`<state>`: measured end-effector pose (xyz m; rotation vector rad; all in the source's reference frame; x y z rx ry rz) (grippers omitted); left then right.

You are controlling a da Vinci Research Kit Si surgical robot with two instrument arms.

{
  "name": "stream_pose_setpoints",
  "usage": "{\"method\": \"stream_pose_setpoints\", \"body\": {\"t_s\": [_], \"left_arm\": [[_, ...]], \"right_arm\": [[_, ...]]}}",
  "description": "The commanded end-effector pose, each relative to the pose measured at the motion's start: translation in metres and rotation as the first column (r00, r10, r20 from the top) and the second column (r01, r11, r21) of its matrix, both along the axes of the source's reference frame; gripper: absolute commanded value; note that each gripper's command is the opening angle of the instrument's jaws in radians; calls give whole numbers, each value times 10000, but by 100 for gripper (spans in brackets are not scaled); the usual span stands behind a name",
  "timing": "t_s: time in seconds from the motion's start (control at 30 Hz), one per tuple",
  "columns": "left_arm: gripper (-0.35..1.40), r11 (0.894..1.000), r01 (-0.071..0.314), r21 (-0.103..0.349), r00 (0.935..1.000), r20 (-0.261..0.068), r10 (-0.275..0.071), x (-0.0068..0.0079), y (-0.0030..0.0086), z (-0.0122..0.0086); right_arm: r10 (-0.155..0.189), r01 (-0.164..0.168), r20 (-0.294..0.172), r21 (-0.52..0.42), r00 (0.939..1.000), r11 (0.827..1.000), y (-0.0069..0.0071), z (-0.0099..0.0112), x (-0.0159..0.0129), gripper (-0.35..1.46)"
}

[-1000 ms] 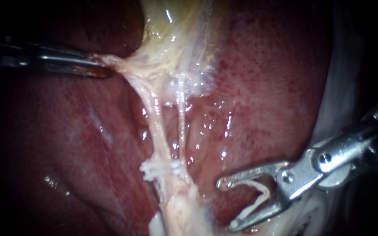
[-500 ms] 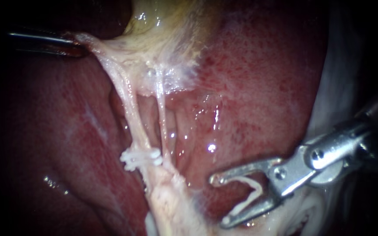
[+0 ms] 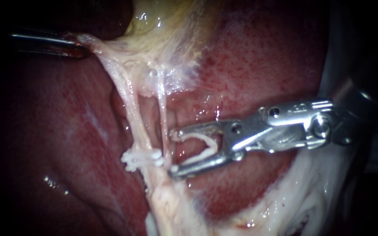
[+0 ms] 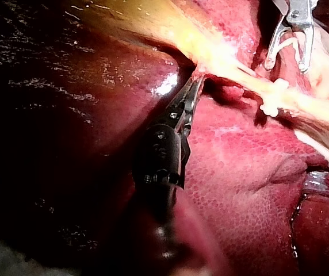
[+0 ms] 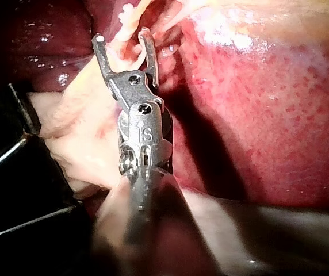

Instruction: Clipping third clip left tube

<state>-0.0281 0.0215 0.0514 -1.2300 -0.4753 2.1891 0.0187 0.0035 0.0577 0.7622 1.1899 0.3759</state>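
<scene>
your left instrument (image 3: 80,49): jaws clamped on tissue (image 3: 100,49) | your right instrument (image 3: 173,150): jaws apart, gripping loaded clip (image 3: 203,146), tips beside right tube (image 3: 162,109) | white clips (image 3: 141,158) on left tube (image 3: 132,111)

Speckled red liver (image 3: 259,70); white clip (image 3: 141,158).

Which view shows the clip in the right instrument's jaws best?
Endoscope view: the clip lies side-on, its whole V visible between the right instrument's jaws. Left wrist view shows it small, distant; in the right wrist view it is hard to make out.
</scene>
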Motion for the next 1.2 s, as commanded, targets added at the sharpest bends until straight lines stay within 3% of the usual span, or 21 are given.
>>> {"method": "stream_pose_setpoints", "body": {"t_s": [0.03,0.37,0.73,0.9,1.2], "left_arm": [[-35,10000,0,0,10000,-2,0,0,0,0],[-35,10000,2,-4,10000,-5,-2,0,-1,0],[-35,10000,3,-10,10000,-7,-3,0,-1,1],[-35,10000,2,-11,10000,-7,-2,0,-1,1],[-35,10000,5,-14,10000,-10,-5,-1,-2,2]], "right_arm": [[47,-47,17,53,10000,10000,2,2,3,50],[549,-607,559,1077,9969,9923,22,32,20,50],[640,-761,795,1613,9948,9840,23,50,16,50],[387,-484,591,1732,9975,9837,22,52,26,49],[344,-316,-112,1959,9993,9801,21,47,49,49]]}}
